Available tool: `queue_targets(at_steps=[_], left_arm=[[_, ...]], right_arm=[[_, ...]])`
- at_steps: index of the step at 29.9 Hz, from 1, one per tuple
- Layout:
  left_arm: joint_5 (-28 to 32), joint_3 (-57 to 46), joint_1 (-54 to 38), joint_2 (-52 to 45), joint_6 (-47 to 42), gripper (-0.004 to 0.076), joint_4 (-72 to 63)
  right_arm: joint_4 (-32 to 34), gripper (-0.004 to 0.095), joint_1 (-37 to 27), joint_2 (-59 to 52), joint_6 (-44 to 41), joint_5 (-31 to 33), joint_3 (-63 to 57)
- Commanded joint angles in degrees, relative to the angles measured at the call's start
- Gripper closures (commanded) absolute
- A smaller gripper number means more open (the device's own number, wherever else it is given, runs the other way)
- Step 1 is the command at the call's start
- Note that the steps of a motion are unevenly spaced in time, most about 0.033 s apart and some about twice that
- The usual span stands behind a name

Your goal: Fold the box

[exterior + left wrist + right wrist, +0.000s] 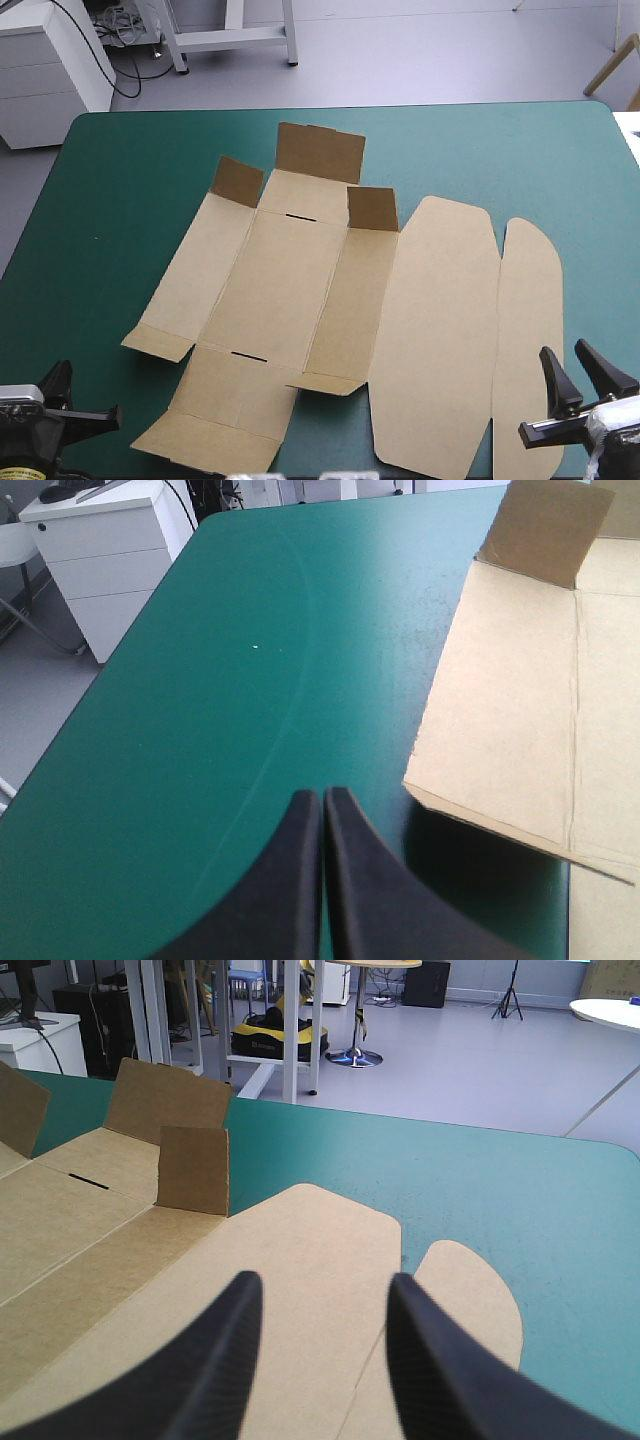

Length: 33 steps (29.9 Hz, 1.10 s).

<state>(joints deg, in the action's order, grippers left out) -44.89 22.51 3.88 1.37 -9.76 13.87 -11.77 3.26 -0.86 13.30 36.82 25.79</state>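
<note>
Box (300, 290): flat cut sheet of brown board on the teal-green worktop (130, 200), spread from its left part toward the right edge and reaching close to the near edge. We note that the panels run lengthwise from near edge to far edge, with their far ends leaning a little to the right. The sheet as a whole is wider than it is deep.

At the far end three short flaps stand raised: the left one (238, 182), the middle one (320, 150) and the right one (372, 208). Everything else lies flat, except the wings' near ends, which are lifted a little. Two dark slots show, one at the far crease and one at the near crease of the centre panel. On the right are a broad rounded lid panel (435, 340) and, beyond it, a narrow rounded flap (528, 340).

Hard to make out:
- The narrow flap's near end is covered by the right tool and runs off the high view.
- The left wrist view shows only the left wing and parts of the sheet next to it. The wing's near corner casts a shadow and seems slightly lifted.
- The right wrist view loses the near part of the sheet behind the fingers.

Left tool (322, 810): black fingers pressed together, nothing held, over bare cover just beside the wing's near corner and apart from it.

Right tool (322, 1290): fingers spread, empty, above the narrow flap's right edge and the bare cover beside it. We cannot tell whether it touches them.
</note>
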Motion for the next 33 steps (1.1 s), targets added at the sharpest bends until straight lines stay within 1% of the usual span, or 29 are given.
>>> queue_targets(at_steps=[1,2,3,12,17,21,26,29,33], left_arm=[[3.9,1.4,0.0,0.8,-0.5,0.0734,0.2],[3.9,1.4,0.0,0.8,-0.5,0.0734,0.2],[3.9,1.4,0.0,0.8,-0.5,0.0734,0.2],[3.9,1.4,0.0,0.8,-0.5,0.0734,0.2],[3.9,1.4,0.0,0.8,-0.5,0.0734,0.2],[3.9,1.4,0.0,0.8,-0.5,0.0734,0.2],[3.9,1.4,0.0,0.8,-0.5,0.0734,0.2],[3.9,1.4,0.0,0.8,-0.5,0.0734,0.2],[3.9,1.4,0.0,0.8,-0.5,0.0734,0.2]], right_arm=[[-0.6,0.0206,0.4,-1.1,0.7,-4.7,1.3],[-0.6,0.0161,0.4,-1.1,0.7,-4.7,1.3],[-0.6,0.0137,0.4,-1.1,0.7,-4.7,1.3],[-0.6,0.0135,0.4,-0.7,1.9,-4.7,1.3],[-1.0,0.0135,0.4,2.8,2.4,-4.8,1.9],[-1.1,0.0135,0.4,9.2,6.0,-4.9,5.5],[-2.9,0.0135,0.4,21.7,11.5,-4.7,12.2],[-6.3,0.0135,0.4,29.8,15.5,-4.6,16.8],[-12.9,0.0135,0.4,40.5,21.2,-4.0,23.0]])
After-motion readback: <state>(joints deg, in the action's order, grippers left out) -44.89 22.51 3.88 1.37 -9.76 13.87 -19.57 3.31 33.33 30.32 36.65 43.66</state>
